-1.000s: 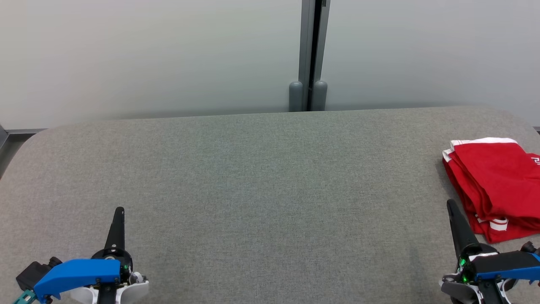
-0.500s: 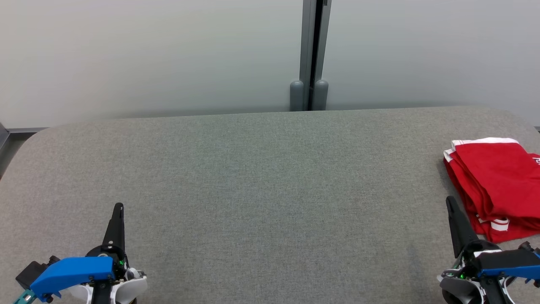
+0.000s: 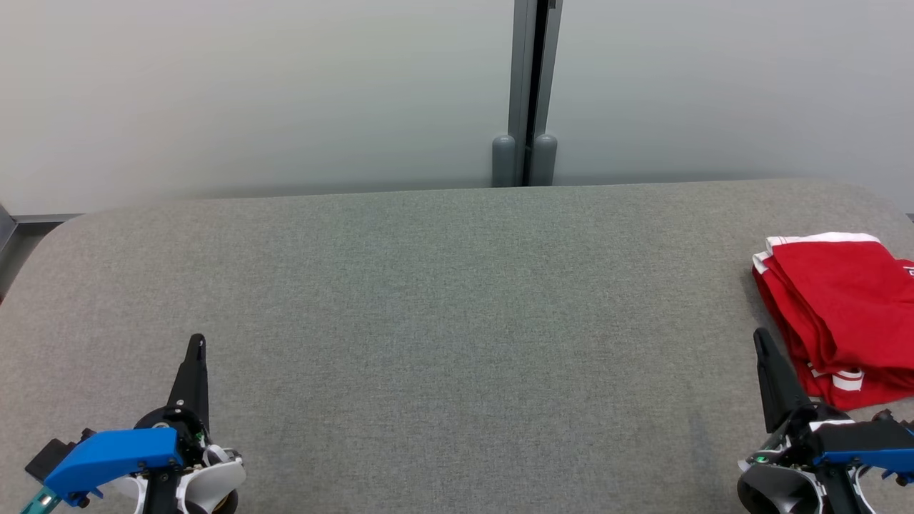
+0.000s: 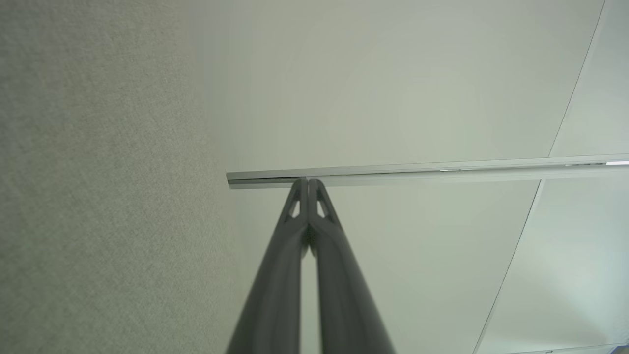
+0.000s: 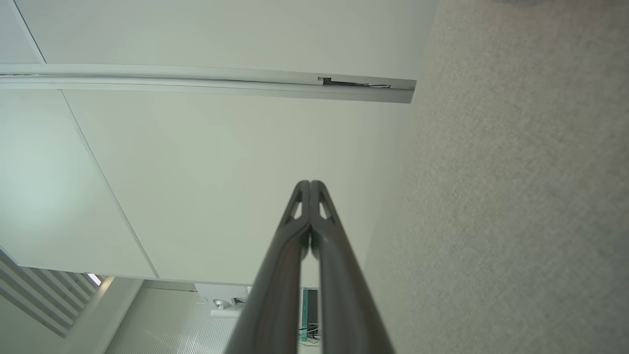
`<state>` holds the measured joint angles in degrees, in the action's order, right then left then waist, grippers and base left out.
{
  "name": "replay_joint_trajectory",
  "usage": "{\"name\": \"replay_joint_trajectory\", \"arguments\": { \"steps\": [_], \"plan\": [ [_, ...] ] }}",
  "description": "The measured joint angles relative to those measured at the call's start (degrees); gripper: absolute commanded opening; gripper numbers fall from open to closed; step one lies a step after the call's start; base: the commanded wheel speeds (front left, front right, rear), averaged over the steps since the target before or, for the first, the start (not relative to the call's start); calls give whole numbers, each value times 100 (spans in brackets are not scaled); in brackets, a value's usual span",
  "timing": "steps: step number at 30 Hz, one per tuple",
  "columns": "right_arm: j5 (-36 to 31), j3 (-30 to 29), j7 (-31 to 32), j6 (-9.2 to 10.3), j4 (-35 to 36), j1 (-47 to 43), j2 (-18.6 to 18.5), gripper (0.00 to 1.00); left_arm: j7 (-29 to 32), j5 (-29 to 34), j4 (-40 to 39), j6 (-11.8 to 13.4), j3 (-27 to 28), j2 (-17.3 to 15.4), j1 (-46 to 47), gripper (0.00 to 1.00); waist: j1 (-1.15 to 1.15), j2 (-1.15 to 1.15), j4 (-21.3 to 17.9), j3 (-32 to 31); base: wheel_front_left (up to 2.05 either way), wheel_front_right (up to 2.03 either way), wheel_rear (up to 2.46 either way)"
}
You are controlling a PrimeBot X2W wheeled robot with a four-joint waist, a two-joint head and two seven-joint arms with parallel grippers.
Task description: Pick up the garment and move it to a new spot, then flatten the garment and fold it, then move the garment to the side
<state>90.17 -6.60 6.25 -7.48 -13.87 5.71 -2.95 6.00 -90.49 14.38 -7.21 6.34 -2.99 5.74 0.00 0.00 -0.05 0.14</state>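
Note:
A red garment with white trim point(image 3: 839, 314) lies folded in a neat stack at the far right of the grey table point(image 3: 443, 307), partly cut off by the head view's edge. My right gripper point(image 3: 759, 335) is shut and holds nothing, its tip just left of the garment's near corner and apart from it. At the lower left my left gripper point(image 3: 196, 341) is shut and holds nothing, far from the garment. In each wrist view the two fingers meet at the tip, left gripper point(image 4: 308, 182) and right gripper point(image 5: 310, 183), pointing past the table at the pale wall.
A pale wall with a grey vertical post point(image 3: 528, 93) stands behind the table's far edge. The table's rounded left corner point(image 3: 50, 235) borders a gap to the floor. Grey felt spreads wide between the two grippers.
Both grippers have turned slightly, almost in place, staying shut. The garment has not moved on the table.

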Motion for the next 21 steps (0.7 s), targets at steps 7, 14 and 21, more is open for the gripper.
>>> {"name": "replay_joint_trajectory", "arguments": {
  "steps": [7, 14, 21],
  "plan": [
    [216, 5, 25, 0, -15, 9, 3, 0, 54, -183, -23, 0, 21, 7, 21, 0, 0, 0, 5, 4, 0, 0, 0],
    [216, 4, 25, 0, -16, 17, 4, 0, 54, -183, -23, 0, 22, 8, 21, 0, 0, 0, 5, 4, 0, 0, 0],
    [216, 5, 25, 0, -16, 21, 4, 0, 54, -183, -23, 0, 22, 8, 21, 0, 0, 0, 5, 4, 0, 0, 0]
  ]
}}
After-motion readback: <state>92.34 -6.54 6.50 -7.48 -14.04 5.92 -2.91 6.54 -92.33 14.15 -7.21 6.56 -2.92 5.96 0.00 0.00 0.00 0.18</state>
